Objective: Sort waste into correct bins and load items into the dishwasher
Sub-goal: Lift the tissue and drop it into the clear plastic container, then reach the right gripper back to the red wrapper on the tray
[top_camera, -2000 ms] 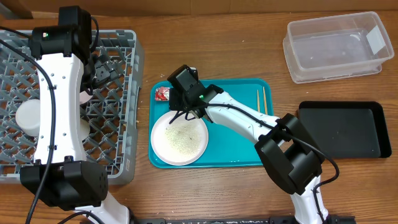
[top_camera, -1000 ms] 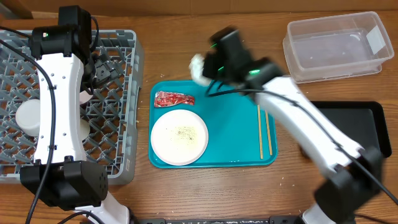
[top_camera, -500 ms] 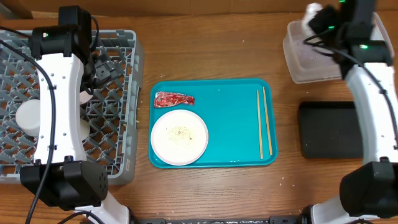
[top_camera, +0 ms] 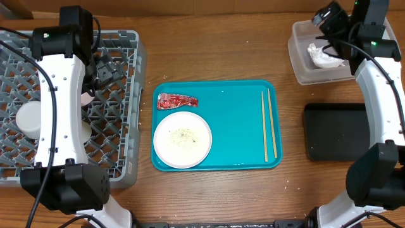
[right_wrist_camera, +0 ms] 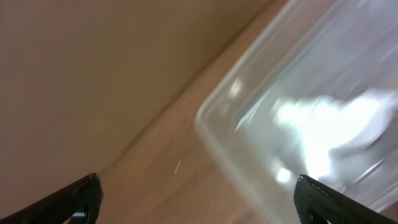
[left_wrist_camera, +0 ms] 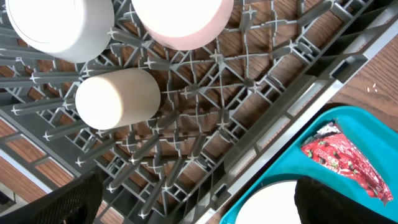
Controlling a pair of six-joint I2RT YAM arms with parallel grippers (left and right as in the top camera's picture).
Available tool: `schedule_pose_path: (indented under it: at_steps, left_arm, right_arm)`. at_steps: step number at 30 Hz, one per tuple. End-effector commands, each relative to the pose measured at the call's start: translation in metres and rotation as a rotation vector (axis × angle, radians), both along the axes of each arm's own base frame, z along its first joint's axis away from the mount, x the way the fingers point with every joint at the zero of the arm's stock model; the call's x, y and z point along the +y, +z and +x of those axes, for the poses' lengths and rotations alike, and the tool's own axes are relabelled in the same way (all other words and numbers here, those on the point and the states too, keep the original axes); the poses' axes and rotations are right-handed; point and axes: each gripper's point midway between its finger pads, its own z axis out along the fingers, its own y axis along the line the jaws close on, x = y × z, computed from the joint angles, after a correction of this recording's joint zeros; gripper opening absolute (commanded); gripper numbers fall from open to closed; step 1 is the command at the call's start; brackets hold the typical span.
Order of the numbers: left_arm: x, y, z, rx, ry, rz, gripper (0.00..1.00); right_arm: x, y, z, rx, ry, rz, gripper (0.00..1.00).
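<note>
Your right gripper (right_wrist_camera: 198,190) stands with its two fingers wide apart and nothing between them. It hovers above the left end of the clear tub (top_camera: 301,76), and I judge this is because the tub is the bin for paper waste. The crumpled white tissue (top_camera: 321,56) lies inside that tub, at its left end, apart from the fingers. The tissue is a loose lump, so you cannot give it a clear long axis or a direction; in the wrist view it is only a blurred white patch behind the clear wall. The tub itself has its long side running left to right across the far right corner of the table. Just in front of it sits the black tray (top_camera: 335,133), which looks empty. Your left gripper (left_wrist_camera: 199,186) is also fully spread and holds nothing. It hangs over the grey dish rack (left_wrist_camera: 280,118), near a white cup (left_wrist_camera: 118,98) that stands upside down on the lattice, probably waiting for the next dish. On the teal tray (top_camera: 234,107) the red foil wrapper (top_camera: 176,101) lies flat at the far left corner, its long axis left to right and its narrow end pointing right. It sits just beside the small plate (top_camera: 182,139) with the crumbs (top_camera: 183,134). The two chopsticks (top_camera: 269,123) lie parallel near the right edge, their length running front to back.
</note>
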Motion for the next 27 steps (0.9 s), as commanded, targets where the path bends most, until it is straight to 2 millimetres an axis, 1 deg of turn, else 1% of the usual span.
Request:
schedule_pose_path:
  at_steps: [1,2,3,5,7,10,12,13,14,15,16,17,19,21,22,24,25,27]
  left_arm:
    - [0.002,0.010,-0.003,-0.036,0.029,-0.002,1.00]
    - [0.002,0.010,-0.003,-0.036,0.029,-0.002,1.00]
    - [0.002,0.010,-0.003,-0.036,0.029,-0.002,1.00]
    - [0.002,0.010,-0.003,-0.036,0.029,-0.002,1.00]
    - [0.002,0.010,-0.003,-0.036,0.029,-0.002,1.00]
    - [0.002,0.010,-0.003,-0.036,0.029,-0.002,1.00]
    - [0.002,0.010,-0.003,-0.036,0.029,-0.002,1.00]
    - [0.002,0.010,-0.003,-0.036,0.029,-0.002,1.00]
    - [0.002,0.010,-0.003,-0.036,0.029,-0.002,1.00]
    - [0.002,0.010,-0.003,-0.036,0.029,-0.002,1.00]
    - [0.002,0.010,-0.003,-0.036,0.029,-0.002,1.00]
    - [0.002,0.010,-0.003,-0.036,0.029,-0.002,1.00]
    - [0.002,0.010,-0.003,-0.036,0.029,-0.002,1.00]
    - [0.002,0.010,-0.003,-0.036,0.029,-0.002,1.00]
    - [0.002,0.010,-0.003,-0.036,0.029,-0.002,1.00]
    - [0.002,0.010,-0.003,-0.036,0.029,-0.002,1.00]
    - [0.002,0.010,-0.003,-0.036,0.029,-0.002,1.00]
    - [0.002,0.010,-0.003,-0.036,0.029,-0.002,1.00]
  right_arm:
    - [0.070,0.015,-0.013,-0.020,0.302,0.237,1.00]
    - [0.080,0.016,-0.017,-0.019,0.345,0.261,1.00]
    - [0.095,0.016,-0.021,-0.015,0.404,0.277,1.00]
    - [0.118,0.010,-0.028,0.001,0.480,0.249,1.00]
    - [0.141,-0.001,-0.035,0.022,0.544,0.175,1.00]
    - [0.177,-0.026,-0.042,0.091,0.574,0.076,1.00]
    - [0.207,-0.043,-0.047,0.122,0.614,0.035,1.00]
    - [0.228,-0.053,-0.050,0.134,0.650,0.022,1.00]
    - [0.255,-0.064,-0.056,0.140,0.712,0.012,1.00]
    - [0.276,-0.074,-0.062,0.140,0.769,-0.004,1.00]
    - [0.289,-0.080,-0.066,0.141,0.802,-0.013,1.00]
    - [0.306,-0.088,-0.072,0.145,0.840,-0.019,1.00]
    - [0.331,-0.100,-0.081,0.153,0.885,-0.018,1.00]
    - [0.352,-0.110,-0.091,0.177,0.890,0.011,1.00]
    - [0.361,-0.115,-0.095,0.207,0.858,0.047,1.00]
    - [0.368,-0.122,-0.100,0.262,0.779,0.104,1.00]
    - [0.375,-0.126,-0.105,0.318,0.694,0.170,1.00]
    - [0.380,-0.127,-0.109,0.353,0.640,0.217,1.00]
